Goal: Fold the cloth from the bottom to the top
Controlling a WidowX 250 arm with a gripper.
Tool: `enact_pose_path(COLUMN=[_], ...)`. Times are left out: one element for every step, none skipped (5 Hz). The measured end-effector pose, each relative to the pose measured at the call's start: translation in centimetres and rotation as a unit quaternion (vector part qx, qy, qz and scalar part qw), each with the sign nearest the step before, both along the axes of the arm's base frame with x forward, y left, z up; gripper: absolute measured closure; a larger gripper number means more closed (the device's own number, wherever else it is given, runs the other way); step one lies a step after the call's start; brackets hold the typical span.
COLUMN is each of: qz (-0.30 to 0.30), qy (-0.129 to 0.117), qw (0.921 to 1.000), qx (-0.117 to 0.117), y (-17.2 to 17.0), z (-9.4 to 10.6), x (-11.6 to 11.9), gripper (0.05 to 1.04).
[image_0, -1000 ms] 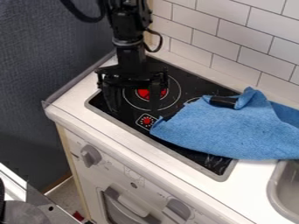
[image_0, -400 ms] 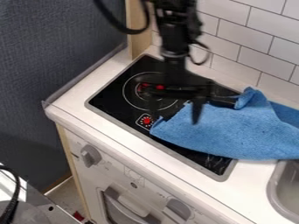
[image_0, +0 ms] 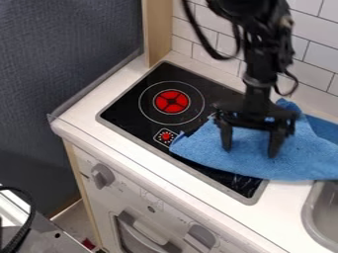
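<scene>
My gripper [image_0: 249,148] hangs over the middle of the blue cloth [image_0: 211,153], its two fingers apart and pointing down with a wide gap between them. The cloth lies across the right part of the black stovetop and onto the white counter beside it. Its left corner is close to the small red dial mark, and its upper part is rumpled and partly hidden behind my gripper. Whether the fingertips touch the cloth, I cannot tell.
The black stovetop [image_0: 125,111] has a red burner [image_0: 172,101] left of the cloth. A metal sink [image_0: 323,212] sits at the right edge. White wall tiles [image_0: 297,81] rise behind the counter, and a wooden post [image_0: 157,34] stands at the back left.
My gripper has moved right, from above the red burner to above the cloth. The cloth has kept its place and shape where I can see it.
</scene>
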State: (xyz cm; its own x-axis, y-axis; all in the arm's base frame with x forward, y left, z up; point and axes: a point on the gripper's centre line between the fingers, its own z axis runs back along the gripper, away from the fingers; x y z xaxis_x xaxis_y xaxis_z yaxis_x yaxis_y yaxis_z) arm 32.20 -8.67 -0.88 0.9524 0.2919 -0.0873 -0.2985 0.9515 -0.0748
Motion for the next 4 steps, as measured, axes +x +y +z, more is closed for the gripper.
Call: enact_pose_path(qz=[-0.015,-0.018,-0.034,-0.060], qy=[0.007,-0.009,-0.016,-0.015], qw=[0.9999,0.9998,0.9992,0.9974], qx=[0.001,0.000,0.017,0.036], y=[-0.3,0.9,2.6,4.8], z=[-1.6,-1.9,-1.9,-1.8], x=[0.7,0.8,0.8,1.3], gripper=[0.084,0.084,0.083,0.084])
